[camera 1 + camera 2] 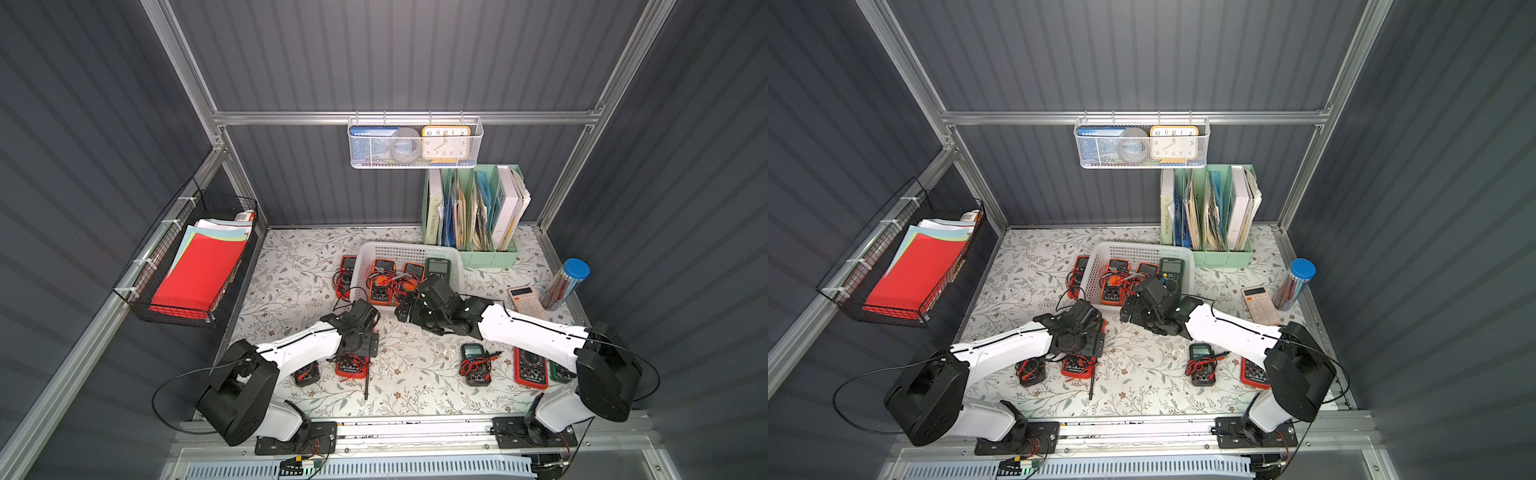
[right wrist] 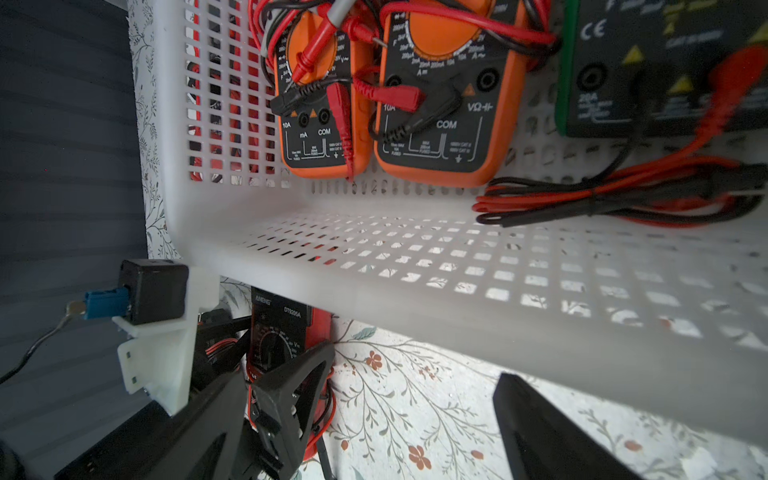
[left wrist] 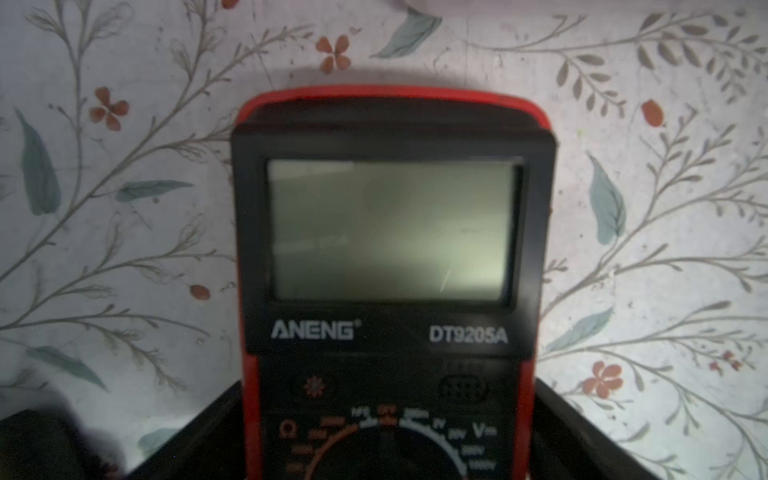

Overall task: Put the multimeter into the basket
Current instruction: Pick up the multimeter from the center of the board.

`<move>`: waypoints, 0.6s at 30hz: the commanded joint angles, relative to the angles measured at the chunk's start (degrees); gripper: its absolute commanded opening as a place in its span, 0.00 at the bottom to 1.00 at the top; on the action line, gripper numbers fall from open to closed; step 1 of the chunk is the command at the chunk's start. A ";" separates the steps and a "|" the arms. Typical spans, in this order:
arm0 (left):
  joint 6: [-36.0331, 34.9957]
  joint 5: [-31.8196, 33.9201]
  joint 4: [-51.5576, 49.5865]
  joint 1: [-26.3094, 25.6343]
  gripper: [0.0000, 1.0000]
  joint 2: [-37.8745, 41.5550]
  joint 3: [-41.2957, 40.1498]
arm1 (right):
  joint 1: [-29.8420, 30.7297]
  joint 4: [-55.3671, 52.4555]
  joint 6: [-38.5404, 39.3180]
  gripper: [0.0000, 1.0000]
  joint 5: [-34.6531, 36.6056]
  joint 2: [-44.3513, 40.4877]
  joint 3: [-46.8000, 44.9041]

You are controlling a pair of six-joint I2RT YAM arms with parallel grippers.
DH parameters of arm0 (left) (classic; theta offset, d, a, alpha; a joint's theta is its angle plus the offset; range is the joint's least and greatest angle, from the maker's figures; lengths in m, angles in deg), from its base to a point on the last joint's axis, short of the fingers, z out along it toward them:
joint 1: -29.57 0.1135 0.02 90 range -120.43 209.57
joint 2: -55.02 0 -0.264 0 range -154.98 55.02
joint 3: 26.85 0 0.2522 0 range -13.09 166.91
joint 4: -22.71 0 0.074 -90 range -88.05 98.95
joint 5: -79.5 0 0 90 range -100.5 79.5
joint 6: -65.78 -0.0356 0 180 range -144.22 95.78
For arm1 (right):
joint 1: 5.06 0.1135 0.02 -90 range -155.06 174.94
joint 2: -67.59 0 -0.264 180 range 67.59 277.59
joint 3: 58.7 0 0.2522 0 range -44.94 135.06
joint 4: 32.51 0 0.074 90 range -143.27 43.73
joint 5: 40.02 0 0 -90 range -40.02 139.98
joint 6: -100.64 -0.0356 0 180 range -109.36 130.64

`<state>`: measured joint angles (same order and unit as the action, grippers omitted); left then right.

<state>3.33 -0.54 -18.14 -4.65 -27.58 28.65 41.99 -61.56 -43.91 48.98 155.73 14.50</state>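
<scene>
- "ANENG DT9205A" is read on the red multimeter in the left wrist view; in both top views it's mostly hidden, on the table outside the basket.
- The left gripper is set astride it; whether it's clamped can't be told.
- The right gripper is spread apart at the basket's near rim.

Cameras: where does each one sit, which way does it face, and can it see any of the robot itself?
Both top views: high in front, looking down on the table, basket, whole left arm and right arm; nearly identical.
Left wrist: on the left arm, looking down on a red multimeter; left end effector fingers flank it.
Right wrist: on the right arm, facing the basket's near wall; of the right end effector both fingers show.
Shared: both wrist views show that red multimeter.
</scene>
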 commanded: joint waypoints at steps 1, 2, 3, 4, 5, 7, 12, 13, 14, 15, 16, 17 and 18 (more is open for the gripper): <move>2.33 2.11 -1.92 0.12 0.90 -0.35 -1.97 | 0.24 -2.01 0.59 0.99 1.49 -1.45 -0.56; 2.45 1.84 -1.99 0.07 0.85 0.49 -2.16 | 0.24 -2.12 0.74 0.99 1.62 -1.63 -0.64; 2.64 1.53 -2.21 0.11 0.82 1.27 -2.18 | 0.24 -2.21 0.73 0.99 1.82 -1.74 -0.65; 2.79 1.14 -2.51 0.11 0.77 2.14 -2.24 | 0.24 -2.23 0.75 0.99 1.80 -1.84 -0.64; 3.05 0.79 -3.00 0.03 0.72 3.15 -2.16 | 0.24 -2.30 0.75 0.99 1.87 -1.83 -0.64; 3.71 0.36 -4.05 0.03 0.67 5.26 -1.88 | 0.25 -2.45 0.71 0.99 1.89 -1.91 -0.51; 5.04 -0.98 -8.24 0.03 0.41 11.26 -1.10 | 0.17 -2.82 0.84 0.99 2.52 -2.31 -0.01; 5.29 -1.04 -9.56 -0.02 0.41 12.35 -0.79 | 0.23 -3.13 0.88 0.99 2.72 -2.53 0.30; 5.61 -1.09 -11.13 0.01 0.41 13.46 -0.27 | 0.01 -3.57 1.00 0.99 2.84 -2.62 0.63; 5.82 -1.36 -12.44 -0.01 0.41 14.51 0.27 | -0.13 -3.88 1.17 0.99 2.84 -2.79 0.95; 5.92 -1.76 -13.99 -0.06 0.41 15.82 0.77 | -0.48 -4.34 1.34 0.99 2.87 -3.14 1.30; 6.10 -2.16 -15.60 -0.06 0.40 17.24 1.44 | -0.94 -4.61 1.37 0.99 3.02 -3.62 1.56; 6.12 -2.39 -17.01 -0.01 0.40 18.49 2.10 | -1.40 -4.69 1.40 0.99 3.26 -4.20 1.77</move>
<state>7.79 -1.94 -28.85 -4.63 -12.42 27.64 41.61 -64.31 -43.47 50.62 153.68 14.63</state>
